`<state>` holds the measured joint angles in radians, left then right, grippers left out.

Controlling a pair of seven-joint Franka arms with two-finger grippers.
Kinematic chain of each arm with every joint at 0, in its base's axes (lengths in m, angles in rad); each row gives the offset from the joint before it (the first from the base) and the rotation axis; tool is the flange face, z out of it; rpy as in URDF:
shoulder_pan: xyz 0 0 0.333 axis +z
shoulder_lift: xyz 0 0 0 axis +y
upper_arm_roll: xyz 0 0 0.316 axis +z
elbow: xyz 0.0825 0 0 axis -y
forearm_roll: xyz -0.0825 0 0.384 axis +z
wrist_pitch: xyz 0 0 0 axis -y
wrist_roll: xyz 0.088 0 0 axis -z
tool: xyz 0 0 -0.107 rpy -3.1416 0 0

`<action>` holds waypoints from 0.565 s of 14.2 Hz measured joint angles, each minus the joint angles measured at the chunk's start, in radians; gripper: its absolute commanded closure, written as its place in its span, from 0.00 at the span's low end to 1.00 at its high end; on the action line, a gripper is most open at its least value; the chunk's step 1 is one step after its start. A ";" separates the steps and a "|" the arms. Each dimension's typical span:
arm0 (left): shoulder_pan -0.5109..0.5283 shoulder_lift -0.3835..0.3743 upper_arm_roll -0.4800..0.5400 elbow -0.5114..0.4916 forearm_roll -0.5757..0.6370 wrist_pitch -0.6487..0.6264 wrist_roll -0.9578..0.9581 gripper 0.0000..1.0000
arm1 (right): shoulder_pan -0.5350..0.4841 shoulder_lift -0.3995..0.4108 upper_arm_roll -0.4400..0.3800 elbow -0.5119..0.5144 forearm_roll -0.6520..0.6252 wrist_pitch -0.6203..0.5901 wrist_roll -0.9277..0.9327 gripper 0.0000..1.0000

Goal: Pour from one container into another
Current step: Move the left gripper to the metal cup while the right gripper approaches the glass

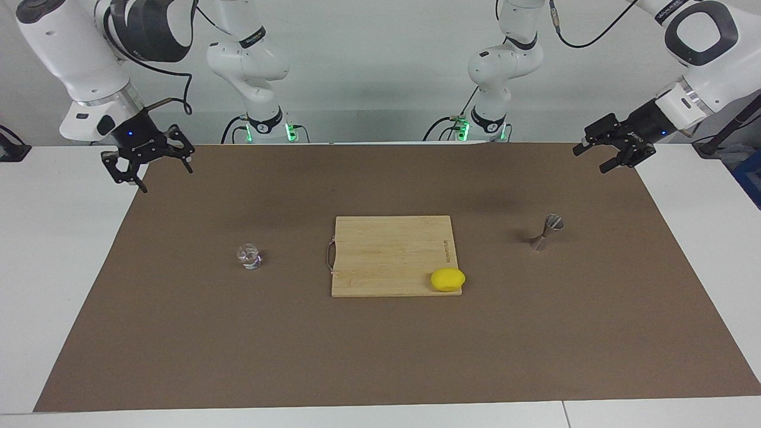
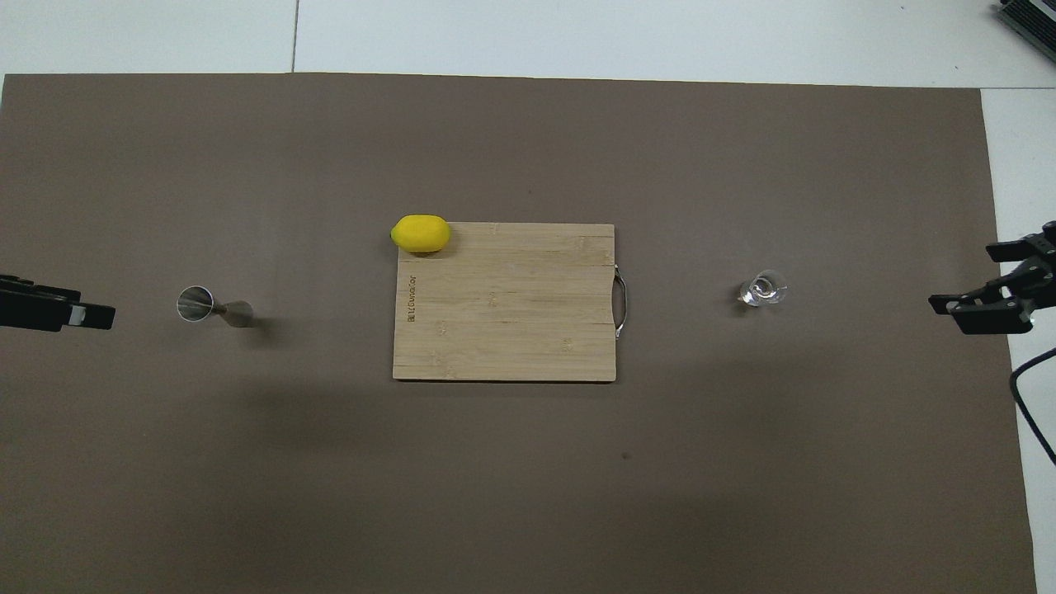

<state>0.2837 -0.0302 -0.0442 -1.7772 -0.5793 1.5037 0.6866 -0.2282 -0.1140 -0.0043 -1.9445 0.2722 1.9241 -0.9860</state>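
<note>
- Facing view: right gripper (image 1: pixel 159 176) jaws open, empty, raised; cup (image 1: pixel 249 256) well apart from them. Left gripper (image 1: pixel 596 159) jaws open, empty; jigger (image 1: pixel 547 232) well apart, upright.
- Overhead view: jigger (image 2: pixel 208 305) near the left gripper (image 2: pixel 97 315); cup (image 2: pixel 763 289) apart from the right gripper (image 2: pixel 967 280).

board: wooden cutting board (image 1: pixel 392 252) mid-mat | lemon (image 1: pixel 447 279) on its corner | mat: brown mat (image 1: pixel 380 356)
</note>
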 measured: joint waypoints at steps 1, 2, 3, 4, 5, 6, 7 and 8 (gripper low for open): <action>0.000 0.000 0.000 -0.011 -0.023 0.000 0.074 0.00 | -0.024 0.002 -0.001 -0.017 0.034 0.012 -0.072 0.00; 0.000 0.000 0.000 -0.023 -0.037 0.000 0.180 0.00 | -0.045 0.003 -0.002 -0.032 0.075 0.031 -0.154 0.00; 0.002 0.000 0.000 -0.035 -0.041 0.000 0.305 0.00 | -0.063 0.004 -0.003 -0.048 0.130 0.053 -0.241 0.00; 0.013 0.002 0.000 -0.047 -0.044 -0.001 0.431 0.00 | -0.079 0.004 -0.003 -0.063 0.185 0.066 -0.317 0.00; 0.029 0.006 0.001 -0.057 -0.046 -0.002 0.539 0.00 | -0.094 0.004 -0.003 -0.075 0.234 0.072 -0.380 0.00; 0.044 0.012 0.001 -0.065 -0.048 -0.004 0.624 0.00 | -0.106 0.004 -0.004 -0.086 0.285 0.075 -0.434 0.00; 0.056 0.020 0.002 -0.071 -0.051 -0.007 0.692 0.00 | -0.117 0.005 -0.004 -0.104 0.355 0.076 -0.497 0.00; 0.066 0.030 0.001 -0.075 -0.061 -0.016 0.748 0.00 | -0.131 0.011 -0.003 -0.128 0.434 0.076 -0.582 0.00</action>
<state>0.3500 -0.0001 -0.0429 -1.8518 -0.6408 1.4874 1.4347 -0.3592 -0.1029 -0.0075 -2.0728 0.7063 2.0002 -1.5675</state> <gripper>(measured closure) 0.000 0.000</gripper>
